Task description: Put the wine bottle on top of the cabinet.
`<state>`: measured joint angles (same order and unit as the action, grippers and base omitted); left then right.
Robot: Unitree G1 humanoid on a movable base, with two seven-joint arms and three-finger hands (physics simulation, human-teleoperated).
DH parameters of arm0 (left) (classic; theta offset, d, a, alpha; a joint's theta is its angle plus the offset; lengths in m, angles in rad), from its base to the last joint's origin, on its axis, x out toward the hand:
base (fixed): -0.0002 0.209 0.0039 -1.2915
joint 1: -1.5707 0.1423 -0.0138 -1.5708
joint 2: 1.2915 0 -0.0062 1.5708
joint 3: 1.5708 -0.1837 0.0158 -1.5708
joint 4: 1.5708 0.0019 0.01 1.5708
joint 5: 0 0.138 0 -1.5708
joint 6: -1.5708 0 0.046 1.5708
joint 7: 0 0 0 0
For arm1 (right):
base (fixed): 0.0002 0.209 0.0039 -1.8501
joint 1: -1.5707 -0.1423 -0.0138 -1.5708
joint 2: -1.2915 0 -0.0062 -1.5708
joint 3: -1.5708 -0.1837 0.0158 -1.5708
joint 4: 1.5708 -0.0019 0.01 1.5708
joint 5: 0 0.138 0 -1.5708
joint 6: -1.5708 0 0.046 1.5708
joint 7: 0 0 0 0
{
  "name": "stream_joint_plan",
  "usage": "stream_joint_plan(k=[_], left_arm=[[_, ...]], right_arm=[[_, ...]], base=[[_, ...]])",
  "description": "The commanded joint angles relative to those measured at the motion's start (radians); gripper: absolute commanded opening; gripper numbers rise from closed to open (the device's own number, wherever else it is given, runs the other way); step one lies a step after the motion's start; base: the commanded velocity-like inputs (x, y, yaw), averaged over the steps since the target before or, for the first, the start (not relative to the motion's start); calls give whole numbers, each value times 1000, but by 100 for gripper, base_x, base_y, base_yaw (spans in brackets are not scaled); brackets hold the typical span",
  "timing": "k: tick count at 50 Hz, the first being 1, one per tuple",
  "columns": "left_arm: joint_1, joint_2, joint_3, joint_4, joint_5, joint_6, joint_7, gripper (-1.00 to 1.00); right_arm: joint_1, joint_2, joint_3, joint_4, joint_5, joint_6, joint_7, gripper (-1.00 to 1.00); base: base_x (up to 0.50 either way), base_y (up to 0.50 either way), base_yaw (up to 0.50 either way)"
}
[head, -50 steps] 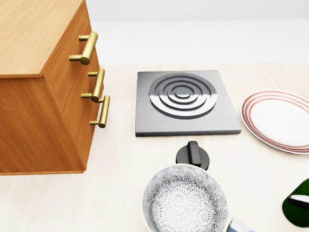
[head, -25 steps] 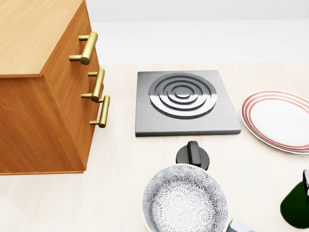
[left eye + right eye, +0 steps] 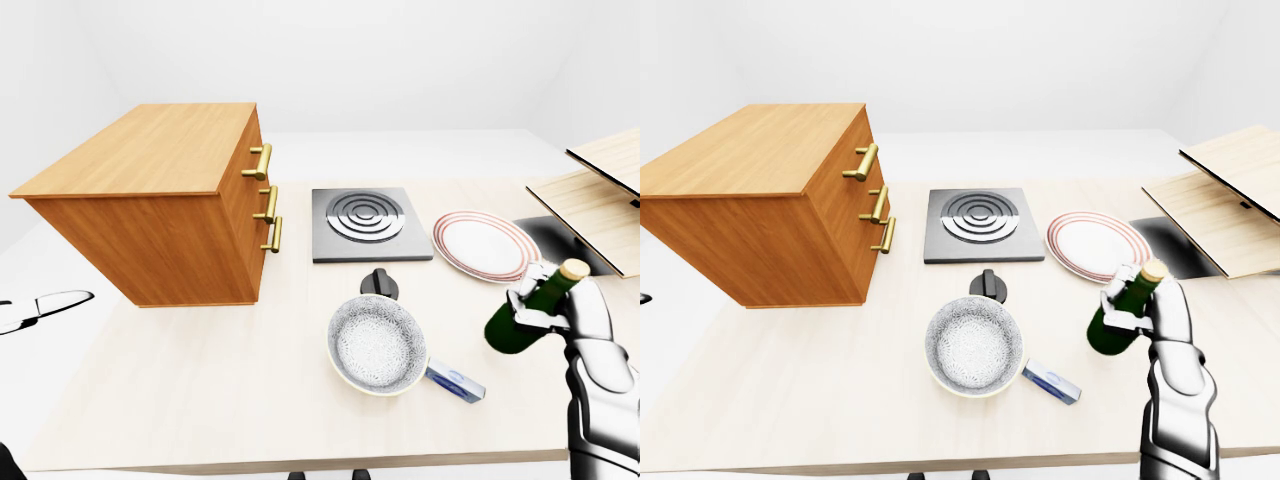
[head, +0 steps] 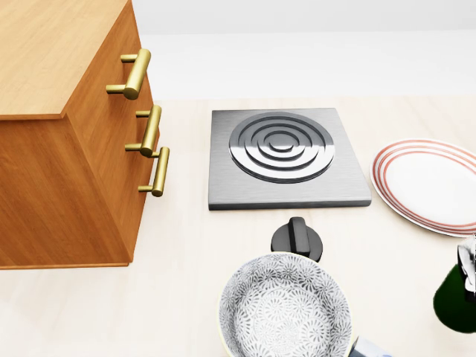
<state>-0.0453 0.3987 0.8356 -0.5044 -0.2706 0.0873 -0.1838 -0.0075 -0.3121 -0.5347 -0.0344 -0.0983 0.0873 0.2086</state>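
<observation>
The wine bottle (image 3: 521, 318) is dark green with a tan cork end. It hangs tilted above the right side of the table, neck up and to the right. My right hand (image 3: 553, 306) is shut on it, silver fingers round its shoulder. The head view shows only its dark base (image 4: 455, 306) at the lower right edge. The wooden cabinet (image 3: 150, 160), with three brass handles (image 3: 262, 162) on its right face, stands at the table's left, far from the bottle. Its flat top is bare. My left hand (image 3: 42, 307) shows at the far left edge, fingers stretched out, holding nothing.
Between cabinet and bottle lie a patterned pan (image 3: 377, 344) with a blue handle (image 3: 455, 382), a black knob (image 3: 380, 283), a steel hob plate (image 3: 368, 222) and a red-rimmed plate (image 3: 486, 246). Wooden boards (image 3: 592, 200) rise over a dark opening (image 3: 556, 244) at the right.
In the head view the bottle's base has turned and lifted slightly at the lower right edge. A silver finger now shows beside it. The camera and everything else have stayed still.
</observation>
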Motion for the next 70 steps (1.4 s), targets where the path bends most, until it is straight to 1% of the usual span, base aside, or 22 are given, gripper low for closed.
stream_joint_plan(k=[1,14,18,22,24,31,33,36,39,40,44,46,47,49,50,52,54,57,61,64,68,70], left_arm=[[-1,-3,-7,7,6,0,-3,100],[-4,-2,-11,-4,7,0,-2,100],[-22,17,-22,-23,5,0,3,100],[-94,80,-56,-60,3,0,12,100],[-156,135,-83,-80,-6,0,22,100],[-293,217,-166,-69,-18,0,57,100],[-366,261,-205,-58,-32,0,74,100],[-441,296,-259,-41,-43,0,91,100],[-499,307,-308,-24,-44,0,100,100],[-539,310,-343,-13,-44,0,106,100],[-627,284,-427,24,-17,0,112,100],[-656,257,-455,41,-2,0,112,100],[-683,236,-489,53,7,0,111,100],[-712,211,-512,63,26,0,103,100],[-745,194,-542,74,37,0,99,100],[-785,170,-566,90,61,0,85,100],[-850,129,-579,123,42,0,71,100],[-926,92,-618,196,56,0,66,100],[-1002,35,-673,297,107,0,53,100],[-1036,-14,-687,349,119,0,47,100],[-1028,-49,-708,361,148,0,33,100],[-1029,-57,-701,361,152,0,27,100]], right_arm=[[-61,-1,13,-217,-1,0,-2,-100],[-111,-34,16,-269,-20,0,31,-100],[-132,-43,26,-270,-25,0,36,-100],[-158,-59,32,-272,-26,0,41,-100],[-171,-60,40,-264,-23,0,37,-100],[-200,-63,75,-227,-21,0,21,-100],[-216,-70,83,-225,-21,0,21,-100],[-233,-76,92,-216,-20,0,18,-100],[-247,-79,102,-202,-19,0,14,-100],[-257,-81,110,-196,-20,0,13,-100],[-293,-89,125,-197,-7,0,20,-100],[-316,-97,133,-199,-5,0,19,-100],[-330,-102,137,-201,-3,0,18,-100],[-346,-110,144,-202,-2,0,19,-100],[-363,-116,151,-205,-3,0,20,-100],[-378,-123,157,-208,-4,0,23,-100],[-397,-130,160,-203,-4,0,24,-100],[-419,-138,162,-195,2,0,23,-100],[-451,-146,180,-185,0,0,22,-100],[-481,-145,195,-170,6,0,21,-100],[-517,-149,211,-176,10,0,24,-100],[-533,-155,213,-187,10,0,27,-100]], base=[[0,0,0],[0,0,0],[0,0,0],[0,0,0],[0,0,0],[0,0,0],[0,0,0],[0,0,0],[0,0,0],[0,0,0],[0,0,0],[0,0,0],[0,0,0],[0,0,0],[0,0,0],[0,0,0],[0,0,0],[0,0,0],[0,0,0],[0,0,0],[0,0,0],[0,0,0]])
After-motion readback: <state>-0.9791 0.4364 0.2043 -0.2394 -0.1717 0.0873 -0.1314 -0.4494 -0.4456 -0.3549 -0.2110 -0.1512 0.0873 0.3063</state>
